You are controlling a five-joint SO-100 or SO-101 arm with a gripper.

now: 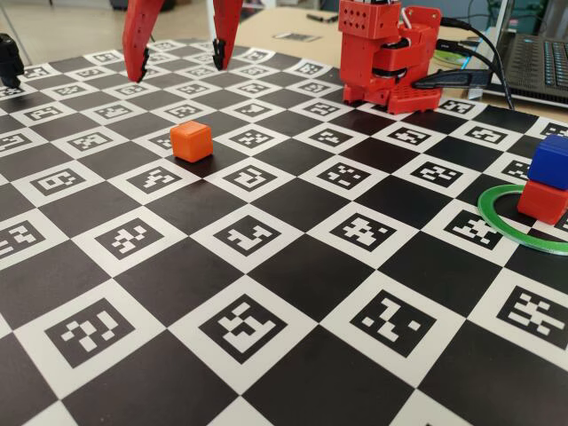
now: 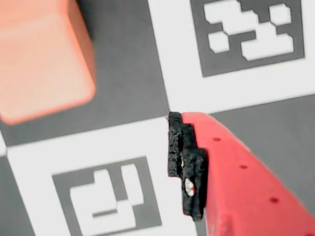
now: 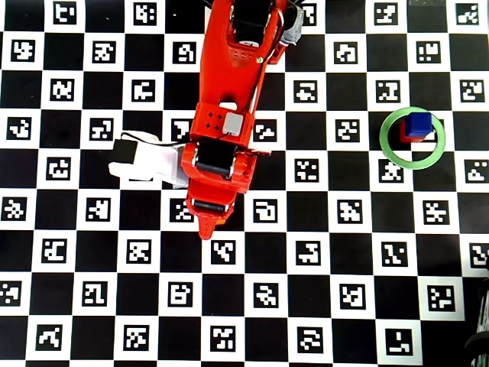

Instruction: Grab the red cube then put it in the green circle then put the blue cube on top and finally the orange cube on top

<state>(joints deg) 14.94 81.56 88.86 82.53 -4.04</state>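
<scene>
The small matte bright-orange plastic cube sits free on a black square of the checkered marker board, and in the fixed view it is below your pincer, slightly right of midway between the two fingertips. Your pincer hangs above it with its red fingers spread wide, gripping nothing; the left fingertip and the right one are both clear of the board. In the wrist view the orange cube fills the upper left corner, blurred, while one red finger with its black pad comes in from the lower right, apart from the cube.

Well off to the right of your pincer in the fixed view, the small royal-blue plastic cube rests on top of the small deep-red plastic cube, which stands inside the thin flat bright-green plastic ring. In the overhead view your red arm covers most of the orange cube; the ring lies far to its right.
</scene>
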